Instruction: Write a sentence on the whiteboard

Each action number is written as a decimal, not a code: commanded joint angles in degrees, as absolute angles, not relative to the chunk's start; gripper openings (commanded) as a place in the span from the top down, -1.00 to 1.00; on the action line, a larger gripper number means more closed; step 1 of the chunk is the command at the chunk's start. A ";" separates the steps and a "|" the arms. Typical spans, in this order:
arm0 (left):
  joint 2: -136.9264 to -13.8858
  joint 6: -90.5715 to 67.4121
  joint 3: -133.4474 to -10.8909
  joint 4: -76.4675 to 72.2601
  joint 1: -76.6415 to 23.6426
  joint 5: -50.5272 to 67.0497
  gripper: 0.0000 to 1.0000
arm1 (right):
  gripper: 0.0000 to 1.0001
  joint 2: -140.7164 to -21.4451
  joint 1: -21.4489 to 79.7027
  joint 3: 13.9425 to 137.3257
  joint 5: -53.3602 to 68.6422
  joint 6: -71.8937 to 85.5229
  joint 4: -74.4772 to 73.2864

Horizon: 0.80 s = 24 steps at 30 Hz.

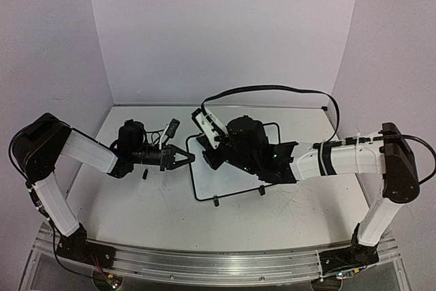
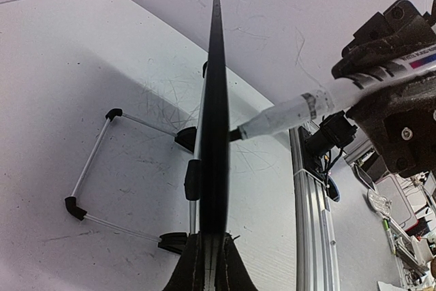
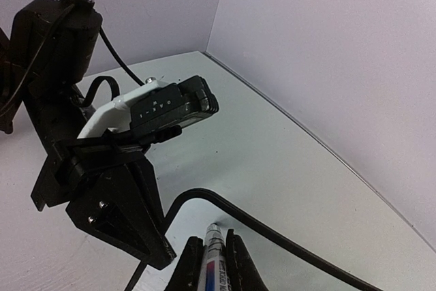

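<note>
Writing on the whiteboard mid-stroke, by the look of it, with the board near the middle of the table, set on its small black feet and turned edge-on to the left wrist camera. Clamps the left gripper onto the board's left rim, fingers pressed together on the thin frame, presumably as a brace, since a light board on two feet would likely skid or tip under a pressing pen. Grips the marker in the right gripper, jaws closed on the barrel, with the barrel running well out past the fingertips, probably so that the nib reaches the surface ahead of the bulky wrist. Appears to touch the board's face with that nib in the left wrist view, at a slant rather than square-on, likely for a smoother drag. Hides most of the writing face under the right arm in the overhead view, and shows no lettering in any view, so cannot tell how much of the sentence is down. Calls next, judging from this setup, for light, even pressure against a firm hold on the rim. Risks a shoved board or a broken stroke should that brace slip.
</note>
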<state>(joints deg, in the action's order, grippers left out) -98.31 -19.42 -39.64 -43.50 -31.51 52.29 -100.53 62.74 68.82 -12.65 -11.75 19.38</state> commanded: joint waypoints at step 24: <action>-95.21 -18.59 -40.34 -43.80 -31.65 52.48 1.00 | 1.00 -100.37 63.36 66.42 -12.63 -6.15 19.15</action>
